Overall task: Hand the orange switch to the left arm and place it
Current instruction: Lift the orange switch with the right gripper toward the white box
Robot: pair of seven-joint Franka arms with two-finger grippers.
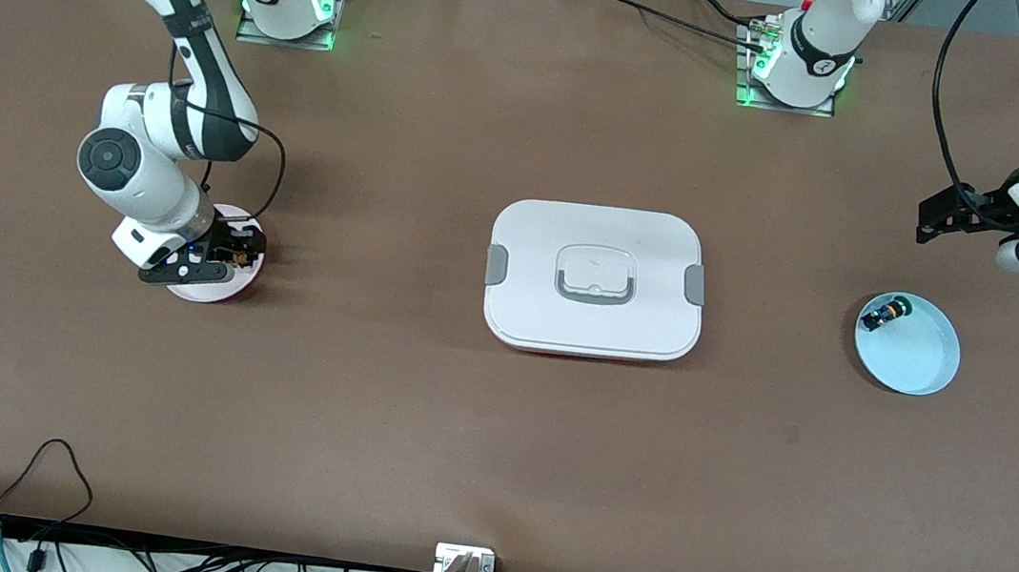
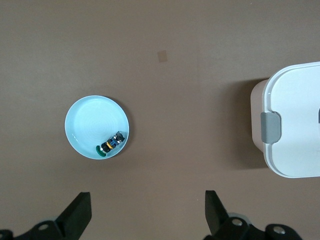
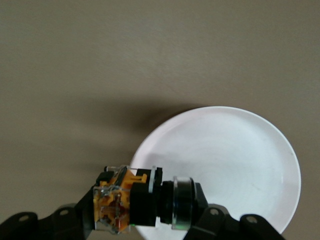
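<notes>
The orange switch (image 3: 131, 201), with its orange-tan body, black middle and round cap, lies crosswise between the fingers of my right gripper (image 3: 142, 216), which is shut on it. In the front view that right gripper (image 1: 230, 254) is low over a pink plate (image 1: 207, 292) toward the right arm's end of the table. The switch (image 1: 235, 252) shows there only as a small dark and orange spot. The white lidded box (image 1: 596, 282) stands at the table's middle. My left gripper (image 2: 146, 200) hangs open and empty over bare table, near a light blue plate (image 1: 918, 361).
A black switch with a green cap (image 1: 885, 314) lies in the light blue plate (image 2: 90, 120), toward the left arm's end of the table. An end of the box (image 2: 295, 125) with its grey clip shows in the left wrist view. The pink plate (image 3: 240, 155) lies under the held switch.
</notes>
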